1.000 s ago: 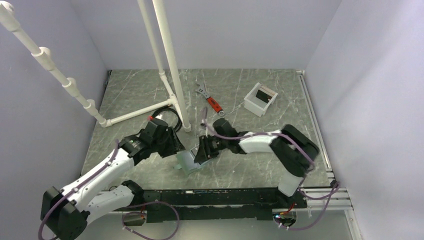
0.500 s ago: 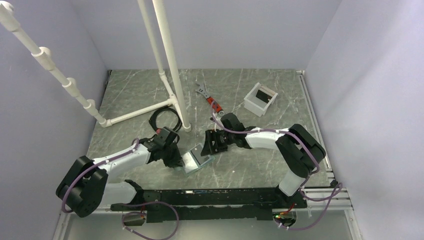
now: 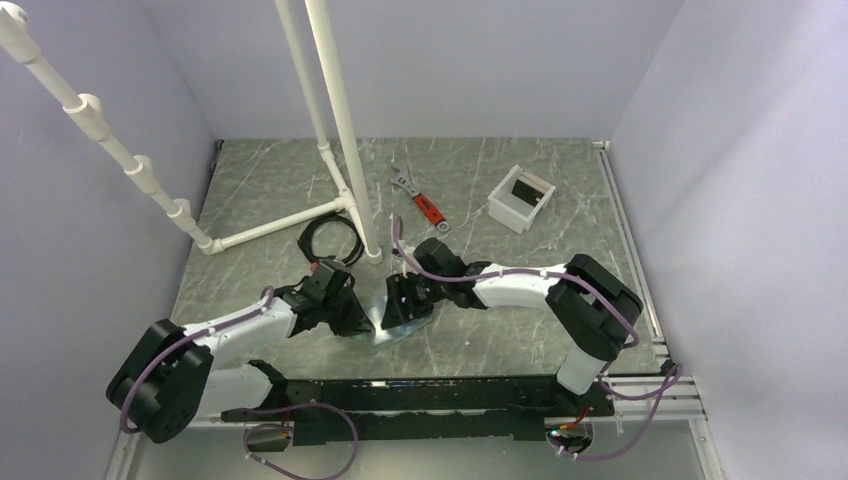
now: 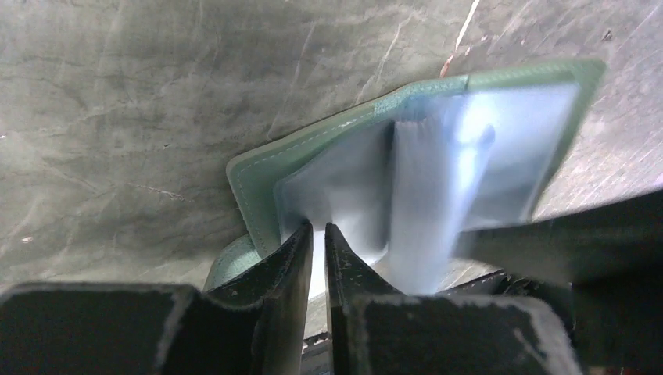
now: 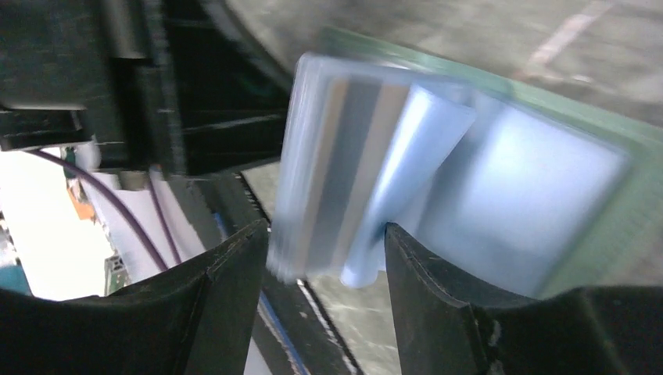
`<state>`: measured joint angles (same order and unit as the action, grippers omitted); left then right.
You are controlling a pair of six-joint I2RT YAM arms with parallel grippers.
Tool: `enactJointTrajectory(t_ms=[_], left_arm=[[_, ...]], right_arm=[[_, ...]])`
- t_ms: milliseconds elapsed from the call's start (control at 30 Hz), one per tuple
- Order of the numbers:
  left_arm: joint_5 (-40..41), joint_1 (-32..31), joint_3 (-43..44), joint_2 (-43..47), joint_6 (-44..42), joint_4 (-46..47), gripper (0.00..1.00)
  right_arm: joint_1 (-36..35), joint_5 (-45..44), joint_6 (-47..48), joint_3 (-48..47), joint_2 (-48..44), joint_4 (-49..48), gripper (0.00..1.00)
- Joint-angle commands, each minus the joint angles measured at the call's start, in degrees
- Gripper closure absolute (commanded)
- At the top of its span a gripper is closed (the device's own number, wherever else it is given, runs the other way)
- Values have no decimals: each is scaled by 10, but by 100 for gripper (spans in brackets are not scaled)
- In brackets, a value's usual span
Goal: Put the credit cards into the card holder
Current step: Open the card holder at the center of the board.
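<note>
Though blur smears both wrist views, my left tool (image 4: 318, 250) pinches a flap of the open card holder (image 4: 328, 137) on the counter (image 4: 117, 117); my right tool (image 5: 324, 230) is part open around the holder's raised plastic sleeves.

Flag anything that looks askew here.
The open card holder's plastic sleeves stand up at the part-open right gripper; the left gripper pinches the holder's edge. Both wrist views are blurred. Nothing else stands out.
</note>
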<state>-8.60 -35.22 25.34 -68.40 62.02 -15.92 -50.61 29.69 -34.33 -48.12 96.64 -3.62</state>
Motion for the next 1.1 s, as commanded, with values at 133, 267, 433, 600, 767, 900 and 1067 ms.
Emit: enactJointTrajectory(t_ms=[133,267,433,600,767,900,1067], left_arm=[[52,-5,-12,54,-3,-80,77],[77,-5,2,127,-6,-149,68],[84,-5,25,195,-12,-216,54],[31,-5,35,221,-37,-163,47],[57,-5,72,166,-45,-181,60],[84,-5,79,160,-39,-202,60],[81,-5,60,173,-28,-191,53]], right_arm=[[-45,14,-8,-52,2,-35,39],[-41,-7,10,-51,2,-10,38],[-34,-38,39,-50,-9,23,37],[-37,-119,81,-60,-13,80,37],[-77,-267,136,-90,0,140,25],[-104,-317,148,-112,19,150,18],[-124,-302,143,-120,38,131,16]])
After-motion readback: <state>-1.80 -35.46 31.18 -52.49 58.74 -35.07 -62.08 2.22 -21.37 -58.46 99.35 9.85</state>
